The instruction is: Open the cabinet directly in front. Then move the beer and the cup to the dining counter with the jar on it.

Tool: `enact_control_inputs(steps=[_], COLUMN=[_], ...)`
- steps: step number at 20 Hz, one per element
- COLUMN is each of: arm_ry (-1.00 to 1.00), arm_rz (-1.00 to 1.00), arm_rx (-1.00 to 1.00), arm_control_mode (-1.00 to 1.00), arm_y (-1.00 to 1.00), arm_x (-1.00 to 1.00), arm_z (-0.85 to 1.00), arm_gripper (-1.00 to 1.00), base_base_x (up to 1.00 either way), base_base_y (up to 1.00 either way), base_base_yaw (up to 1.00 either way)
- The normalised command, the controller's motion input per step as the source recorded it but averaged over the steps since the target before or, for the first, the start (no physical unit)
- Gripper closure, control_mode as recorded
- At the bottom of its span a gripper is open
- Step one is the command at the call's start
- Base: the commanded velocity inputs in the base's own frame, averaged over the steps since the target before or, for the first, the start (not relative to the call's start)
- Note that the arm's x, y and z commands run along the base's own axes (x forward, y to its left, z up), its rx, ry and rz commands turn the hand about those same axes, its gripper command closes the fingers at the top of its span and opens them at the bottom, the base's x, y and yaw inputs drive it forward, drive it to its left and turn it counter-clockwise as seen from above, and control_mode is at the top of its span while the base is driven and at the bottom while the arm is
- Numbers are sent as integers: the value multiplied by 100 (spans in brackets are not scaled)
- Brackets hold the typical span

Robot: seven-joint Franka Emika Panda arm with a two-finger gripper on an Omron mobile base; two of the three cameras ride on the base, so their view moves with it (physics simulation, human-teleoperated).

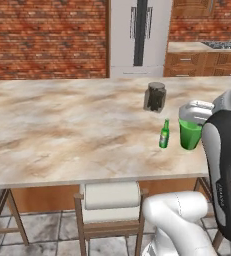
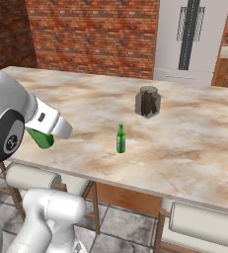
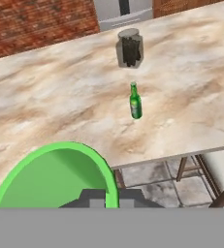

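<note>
The dining counter (image 1: 62, 125) (image 2: 194, 148) (image 3: 45, 97) has a beige marbled top. On it stands the dark glass jar (image 1: 156, 96) (image 2: 147, 102) (image 3: 130, 47). The beer (image 1: 164, 135) (image 2: 120, 140) (image 3: 135, 102), a small green bottle, stands upright in front of the jar. My gripper (image 1: 191, 121) (image 3: 106, 198) is shut on the rim of the bright green cup (image 1: 190, 134) (image 2: 40, 139) (image 3: 55, 179), held upright just right of the beer near the counter's front edge. Whether the cup touches the top I cannot tell. The cabinet is beyond the counter, at the back right.
White-cushioned stools (image 1: 110, 200) (image 2: 204, 225) stand under the counter's near edge. Beyond the counter are a white fridge (image 1: 139, 35) (image 2: 187, 39), a brick wall (image 1: 47, 35) and a wooden-drawered counter (image 1: 207, 57). The counter top left of the beer is bare.
</note>
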Motion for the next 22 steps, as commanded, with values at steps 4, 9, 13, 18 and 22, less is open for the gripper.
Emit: enact_control_inputs(steps=[4, 9, 13, 18, 22], arm_ry=[0, 0, 0, 2, 10], arm_rz=[-12, -27, -10, 0, -2], arm_rx=[1, 13, 21, 0, 0], arm_control_mode=[-100, -100, -100, -100, -100], arm_y=[3, 7, 0, 2, 15], arm_x=[0, 0, 0, 26, 62], arm_z=[-16, -6, -1, 0, 0], arm_gripper=[100, 100, 100, 100, 100], base_base_x=[0, 0, 0, 0, 0], base_base_y=[0, 0, 0, 0, 0], base_base_yaw=[0, 0, 0, 0, 0])
